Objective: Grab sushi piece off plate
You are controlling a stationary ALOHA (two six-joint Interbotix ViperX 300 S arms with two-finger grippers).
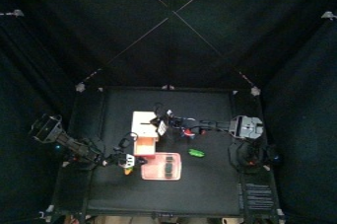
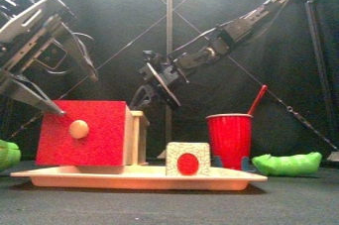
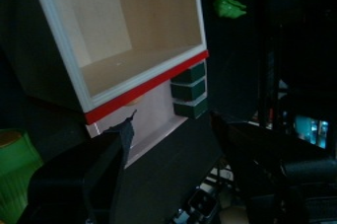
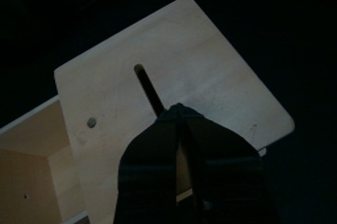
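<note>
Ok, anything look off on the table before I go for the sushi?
Nothing spilled or broken. The sushi piece stands upright on the plate, but the red-fronted wooden box sits close beside it in the front view and may crowd a grab. The right gripper is at that box, not the sushi.
</note>
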